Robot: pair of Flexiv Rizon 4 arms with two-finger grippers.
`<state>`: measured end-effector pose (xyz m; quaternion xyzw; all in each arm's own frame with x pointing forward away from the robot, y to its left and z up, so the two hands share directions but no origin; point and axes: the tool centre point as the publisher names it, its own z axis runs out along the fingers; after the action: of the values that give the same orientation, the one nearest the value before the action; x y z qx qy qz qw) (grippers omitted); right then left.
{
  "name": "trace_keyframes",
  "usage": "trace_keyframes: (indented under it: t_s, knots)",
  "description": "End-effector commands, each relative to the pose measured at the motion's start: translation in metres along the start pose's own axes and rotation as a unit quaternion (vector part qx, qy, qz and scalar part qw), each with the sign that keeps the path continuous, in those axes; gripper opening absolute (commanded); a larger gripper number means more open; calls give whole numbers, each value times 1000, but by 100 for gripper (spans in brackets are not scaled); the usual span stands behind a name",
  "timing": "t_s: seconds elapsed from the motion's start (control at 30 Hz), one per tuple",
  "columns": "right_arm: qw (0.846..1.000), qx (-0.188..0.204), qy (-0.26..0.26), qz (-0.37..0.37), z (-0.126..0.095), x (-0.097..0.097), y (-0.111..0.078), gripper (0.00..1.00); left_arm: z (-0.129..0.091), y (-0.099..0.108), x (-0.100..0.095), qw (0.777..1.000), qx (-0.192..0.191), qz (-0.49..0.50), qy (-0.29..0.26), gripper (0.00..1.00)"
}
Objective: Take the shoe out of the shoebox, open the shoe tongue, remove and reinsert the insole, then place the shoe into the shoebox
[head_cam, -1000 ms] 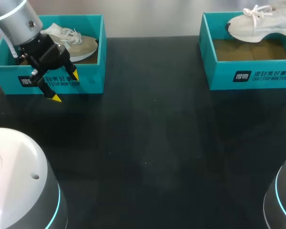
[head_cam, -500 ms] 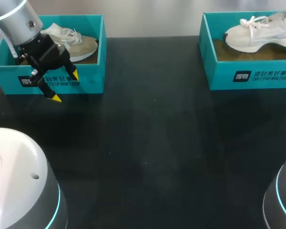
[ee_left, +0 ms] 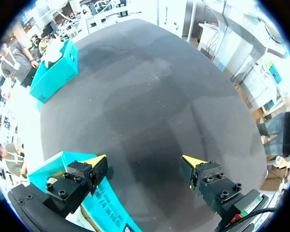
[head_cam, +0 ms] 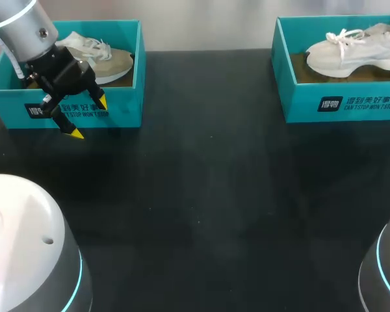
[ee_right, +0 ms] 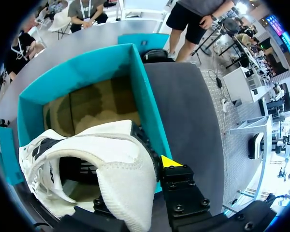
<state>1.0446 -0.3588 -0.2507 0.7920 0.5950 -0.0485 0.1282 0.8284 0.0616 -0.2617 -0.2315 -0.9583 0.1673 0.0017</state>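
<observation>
Upper right: white lace-up sneaker [head_cam: 351, 52] lengthwise across teal cardboard shoebox [head_cam: 341, 104], toe pointing left. Grasped at the heel by right gripper [ee_right: 140, 179], shown only in right wrist view; left gripper [head_cam: 88, 118] spread open.

White shoe gripped over an open teal shoebox

A white shoe [ee_right: 104, 157] is clamped at its near end in the gripper [ee_right: 135, 186]. One yellow fingertip [ee_right: 170, 162] is pressed against the shoe's side, and the other finger is largely hidden under the fabric. The shoe's dark opening is turned up toward the wrist. The teal shoebox [ee_right: 146, 113] is seen ahead of and under the gripper on the dark table [ee_right: 186, 111], with its brown lining [ee_right: 89, 106] left exposed beyond the shoe.
</observation>
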Motion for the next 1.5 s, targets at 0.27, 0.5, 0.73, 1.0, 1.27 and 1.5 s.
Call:
trace_keyframes:
  t_s: [0.27,0.5,0.73,1.0,1.27,1.5]
  knots:
    - [999,20,24,-10,39,12,-2,0,0,1,0,1000,-1,0,1,100]
    - [999,18,33,10,51,14,-11,0,0,1,0,1000,-1,0,1,100]
    - [1000,13,16,7,59,16,-15,0,0,1,0,1000,-1,0,1,100]
    - [999,21,25,5,76,18,-22,0,0,1,0,1000,-1,0,1,100]
    - [999,42,28,4,92,17,-29,0,0,1,0,1000,-1,0,1,100]
    - [998,49,32,-8,101,23,-29,0,0,1,0,1000,-1,0,1,100]
